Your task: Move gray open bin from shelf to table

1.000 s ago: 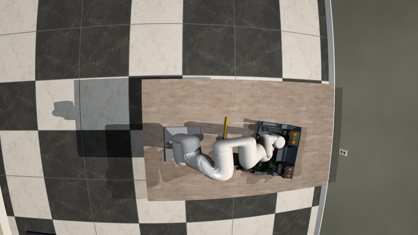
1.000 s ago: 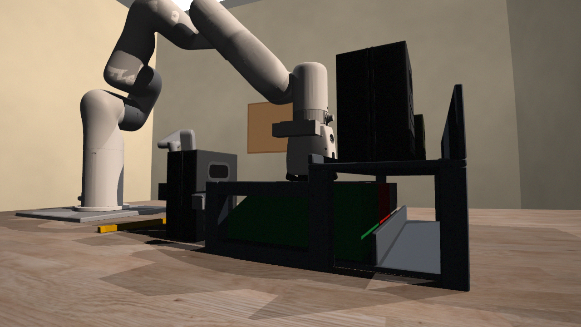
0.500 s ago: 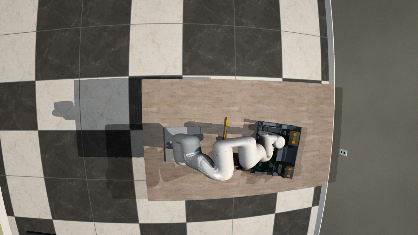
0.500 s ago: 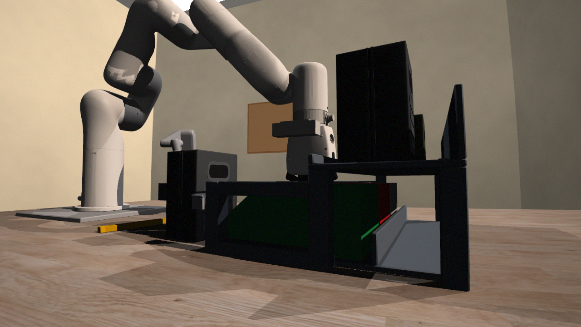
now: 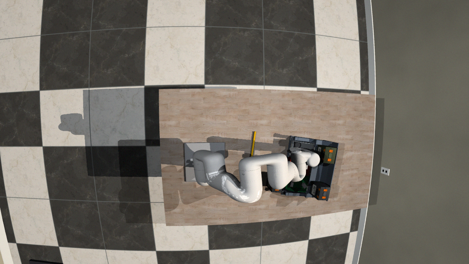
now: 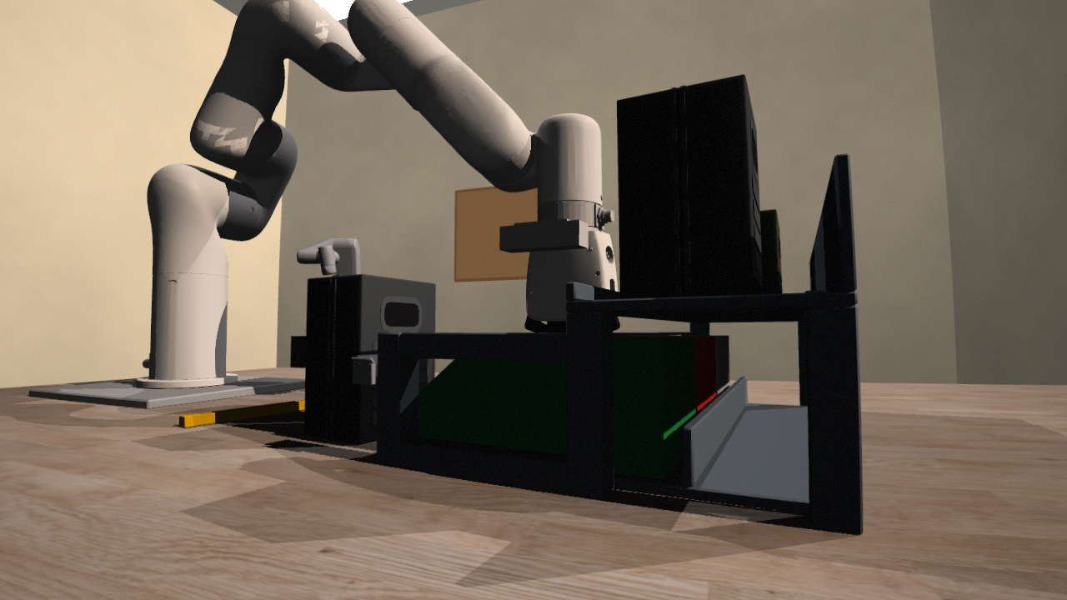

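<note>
The dark shelf stands on the right part of the wooden table. The gray open bin sits at the shelf's near-left corner. In the side view it shows as a gray box with a handle cut-out and a pale pipe part on top. My gripper points straight down into the shelf beside this bin. Its fingers are drawn together behind the shelf's upper rail, shut on the gray bin's wall. The contact itself is hidden. From above, my wrist covers the fingers.
A green bin sits low in the shelf under my gripper. An olive bin with orange parts and a dark bin with orange parts sit at the shelf's far side. A tall black box stands on the upper level. A yellow bar lies on the table.
</note>
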Robot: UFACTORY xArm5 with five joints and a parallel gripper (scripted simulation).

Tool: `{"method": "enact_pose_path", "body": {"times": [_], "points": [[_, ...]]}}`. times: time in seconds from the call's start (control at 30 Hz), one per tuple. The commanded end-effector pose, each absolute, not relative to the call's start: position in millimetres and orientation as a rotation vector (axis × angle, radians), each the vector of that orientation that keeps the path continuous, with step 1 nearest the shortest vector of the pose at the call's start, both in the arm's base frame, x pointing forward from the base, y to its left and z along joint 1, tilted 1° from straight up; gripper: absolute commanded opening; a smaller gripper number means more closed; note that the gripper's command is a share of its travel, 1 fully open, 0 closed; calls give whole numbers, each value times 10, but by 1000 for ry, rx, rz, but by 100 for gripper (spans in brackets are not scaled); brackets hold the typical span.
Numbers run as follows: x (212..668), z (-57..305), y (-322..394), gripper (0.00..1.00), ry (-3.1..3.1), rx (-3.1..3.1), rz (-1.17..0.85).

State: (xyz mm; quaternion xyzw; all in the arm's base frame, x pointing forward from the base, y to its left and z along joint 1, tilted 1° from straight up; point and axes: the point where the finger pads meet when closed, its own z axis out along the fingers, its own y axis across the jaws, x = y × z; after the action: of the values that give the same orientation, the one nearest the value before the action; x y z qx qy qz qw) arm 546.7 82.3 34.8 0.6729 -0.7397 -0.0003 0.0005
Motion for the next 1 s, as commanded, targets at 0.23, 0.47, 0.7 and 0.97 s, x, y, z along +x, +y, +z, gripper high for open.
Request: {"method": "enact_pose_path", "body": {"times": [0.23, 0.47, 0.7, 0.97], "points": [[5480, 363, 825, 0, -2326, 2115, 2], [5480, 363, 825, 0, -2326, 2115, 2], [5480, 377, 825, 0, -2320, 2110, 20], [5479, 415, 826, 0, -2320, 2110, 20]]}}
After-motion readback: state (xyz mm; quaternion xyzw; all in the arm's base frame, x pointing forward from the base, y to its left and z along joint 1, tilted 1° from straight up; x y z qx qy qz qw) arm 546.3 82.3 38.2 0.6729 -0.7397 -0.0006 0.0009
